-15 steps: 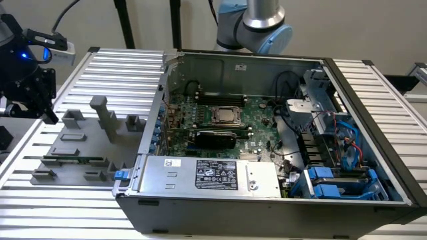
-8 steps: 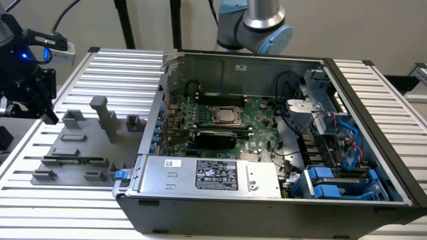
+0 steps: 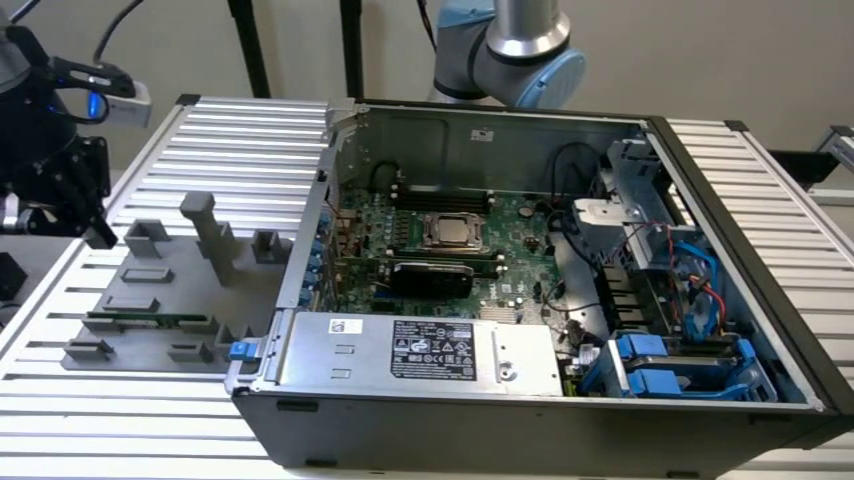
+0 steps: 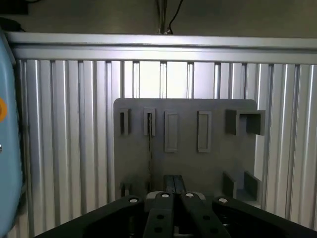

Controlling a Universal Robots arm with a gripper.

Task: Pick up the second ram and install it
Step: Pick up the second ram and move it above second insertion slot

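Wrist view, nearest first: the gripper [image 4: 174, 181] had its black jaws pressed together with nothing between them. Just beyond its tips lay the grey fixture plate [image 4: 198, 163]. The second ram [image 4: 149, 148] stood on edge in it, a thin dark line running between two slot blocks, just to one side of the closed tips. Under the plate stretched the ribbed aluminium table [image 4: 64, 148]. Farther off, toward the exterior view's right, sat the open computer case [image 3: 534, 410], its motherboard [image 3: 514, 215] exposed.
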